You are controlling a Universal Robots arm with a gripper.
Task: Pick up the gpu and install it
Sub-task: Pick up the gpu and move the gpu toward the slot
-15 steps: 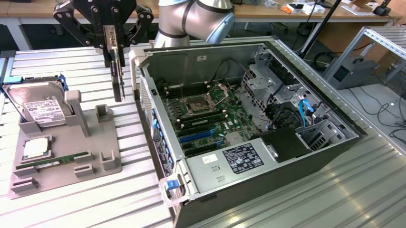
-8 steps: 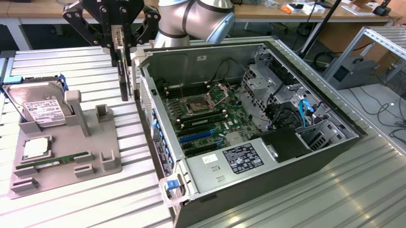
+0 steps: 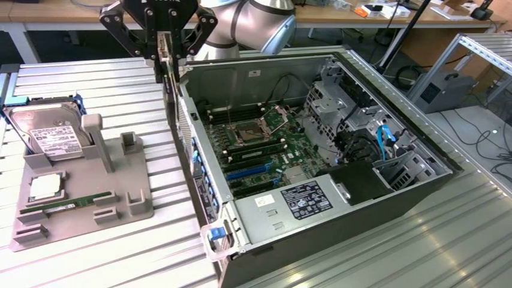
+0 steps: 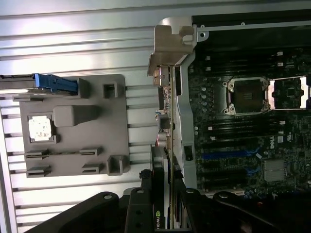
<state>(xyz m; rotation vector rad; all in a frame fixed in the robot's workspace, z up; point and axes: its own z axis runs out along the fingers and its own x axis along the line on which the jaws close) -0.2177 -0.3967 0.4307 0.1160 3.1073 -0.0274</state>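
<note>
The black two-fingered gripper (image 3: 169, 55), jaws half closed, clamps the thin green gpu card (image 4: 168, 121) edge-on, over the side wall of the open grey metal computer case (image 3: 240, 73).

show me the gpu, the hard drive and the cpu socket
gpu (image 4: 169, 104), wrist view, on the card's thin edge
hard drive (image 3: 54, 140), exterior view, on its white label
cpu socket (image 3: 251, 129), exterior view, on the socket's middle

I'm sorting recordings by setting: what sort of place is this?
Probably a robotics lab: an open computer case on a ribbed metal table, a grey parts fixture, workbenches behind.
</note>
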